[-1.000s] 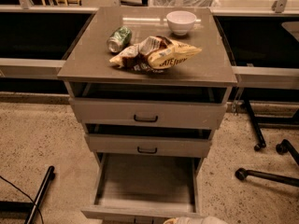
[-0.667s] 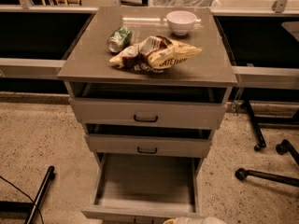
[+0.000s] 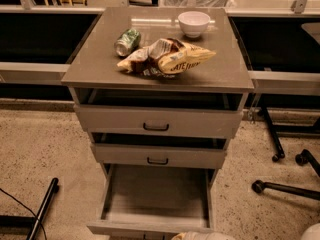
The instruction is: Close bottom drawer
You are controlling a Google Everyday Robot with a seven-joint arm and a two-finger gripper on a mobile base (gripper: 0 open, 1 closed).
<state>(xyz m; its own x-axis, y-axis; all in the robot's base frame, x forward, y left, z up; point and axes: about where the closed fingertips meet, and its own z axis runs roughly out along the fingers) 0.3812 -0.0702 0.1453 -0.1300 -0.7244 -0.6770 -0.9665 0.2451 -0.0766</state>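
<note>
The bottom drawer (image 3: pixel 156 196) of the grey-beige cabinet is pulled far out toward me. Its long grey tray is empty, and its flat front (image 3: pixel 145 228) lies along the bottom edge of the camera view, with the handle cut off by that edge. The gripper (image 3: pixel 202 235) shows only as a pale rounded shape at the very bottom edge, right of centre, just in front of the drawer's front. Most of it is out of view.
The middle drawer (image 3: pixel 158 156) and top drawer (image 3: pixel 156 122) each stand slightly out. On the cabinet top (image 3: pixel 90 66) lie a green can (image 3: pixel 127 41), a crumpled chip bag (image 3: pixel 167 57) and a white bowl (image 3: pixel 194 23). Chair legs with casters (image 3: pixel 282 171) stand on the right, and a black bar (image 3: pixel 42 209) lies at lower left.
</note>
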